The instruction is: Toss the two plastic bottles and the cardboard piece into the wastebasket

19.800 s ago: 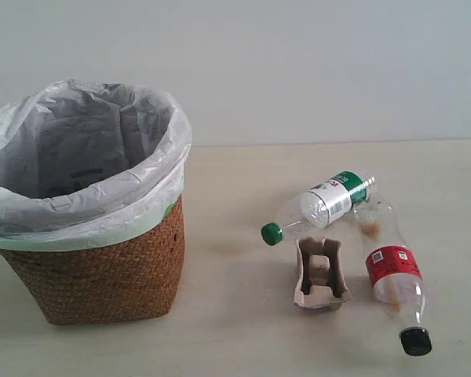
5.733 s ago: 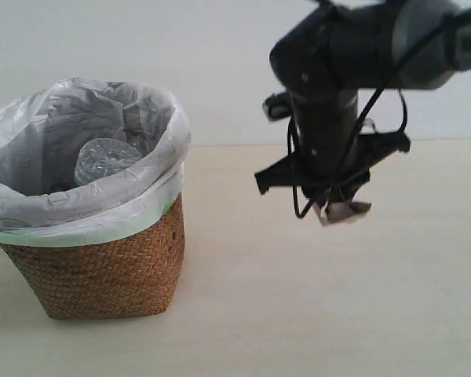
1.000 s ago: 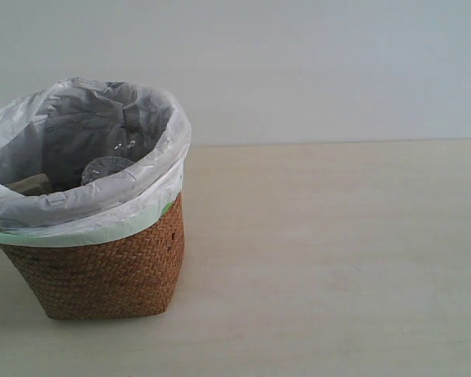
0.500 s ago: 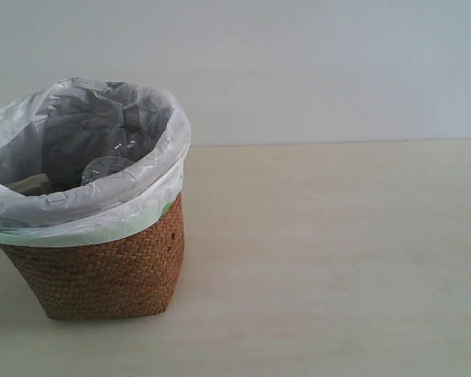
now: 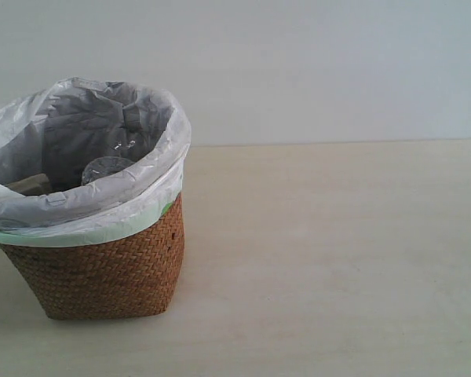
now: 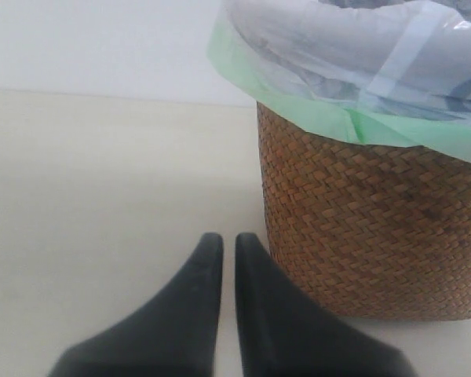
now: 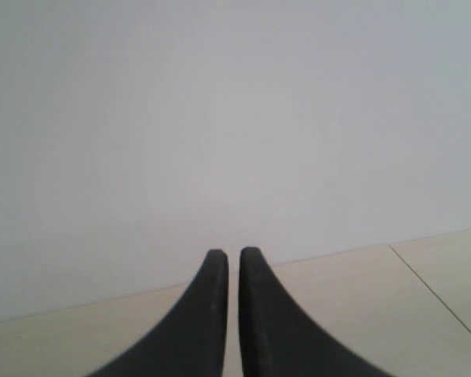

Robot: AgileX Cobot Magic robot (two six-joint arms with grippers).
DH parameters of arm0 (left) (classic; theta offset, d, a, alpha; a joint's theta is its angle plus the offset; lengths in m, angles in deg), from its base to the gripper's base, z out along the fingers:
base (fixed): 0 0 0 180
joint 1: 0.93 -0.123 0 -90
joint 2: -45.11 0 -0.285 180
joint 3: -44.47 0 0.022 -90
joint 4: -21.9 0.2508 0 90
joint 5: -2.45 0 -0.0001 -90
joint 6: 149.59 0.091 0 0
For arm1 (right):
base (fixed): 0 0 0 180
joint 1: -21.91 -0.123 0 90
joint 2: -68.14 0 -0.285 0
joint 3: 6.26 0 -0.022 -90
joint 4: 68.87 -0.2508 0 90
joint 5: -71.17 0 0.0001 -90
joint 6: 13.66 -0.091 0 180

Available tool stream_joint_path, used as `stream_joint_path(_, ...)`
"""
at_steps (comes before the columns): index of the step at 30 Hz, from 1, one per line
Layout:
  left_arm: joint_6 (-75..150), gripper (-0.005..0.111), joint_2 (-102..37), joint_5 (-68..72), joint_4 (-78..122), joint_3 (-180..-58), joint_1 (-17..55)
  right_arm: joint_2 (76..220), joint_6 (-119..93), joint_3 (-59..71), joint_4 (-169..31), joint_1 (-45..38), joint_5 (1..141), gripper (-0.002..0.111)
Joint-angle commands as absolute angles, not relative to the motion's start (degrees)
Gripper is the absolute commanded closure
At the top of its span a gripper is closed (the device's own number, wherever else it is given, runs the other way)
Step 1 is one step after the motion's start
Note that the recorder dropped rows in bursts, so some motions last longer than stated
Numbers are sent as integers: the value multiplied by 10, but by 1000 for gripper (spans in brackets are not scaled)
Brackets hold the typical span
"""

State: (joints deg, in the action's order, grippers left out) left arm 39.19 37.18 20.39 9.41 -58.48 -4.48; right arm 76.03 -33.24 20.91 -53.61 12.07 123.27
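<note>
**Basket filled, both arms empty with jaws together**

The wastebasket (image 5: 102,271) stands on the pale surface (image 5: 337,259), its brown weave showing beneath a white plastic bag (image 5: 153,184) folded out over a green rim. Inside it, the rounded end of a clear bottle (image 5: 106,169) shows above the near fold of the bag. Beside that, tucked against the bag's wall, is a beige scrap that looks like the cardboard piece (image 5: 27,185). Only one bottle can be made out from here; the bag hides the rest of the inside.

The left jaws are pressed almost together, with only a thin slit between the dark tips and nothing held in them. They sit well above the surface, and the wastebasket (image 6: 369,228) stands close ahead of their tips and off to one side, not touching them.

The right jaws are likewise closed to a thin slit and hold nothing. Ahead of their tips lie the bare surface (image 7: 337,283), crossed by a thin seam (image 7: 436,290), and a plain pale wall (image 7: 235,118).
</note>
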Motion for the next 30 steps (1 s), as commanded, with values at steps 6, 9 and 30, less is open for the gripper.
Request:
stream_joint_path(6, 387, 101, 373, 202, 95, -583, -47, 759, -330, 292, -535, 121, 1103, 107)
stream_joint_path(9, 387, 101, 373, 202, 95, -583, -47, 759, -330, 330, -535, 121, 971, 107)
stream_joint_path(30, 387, 101, 373, 202, 95, -583, -47, 759, -330, 666, -757, 121, 647, 107)
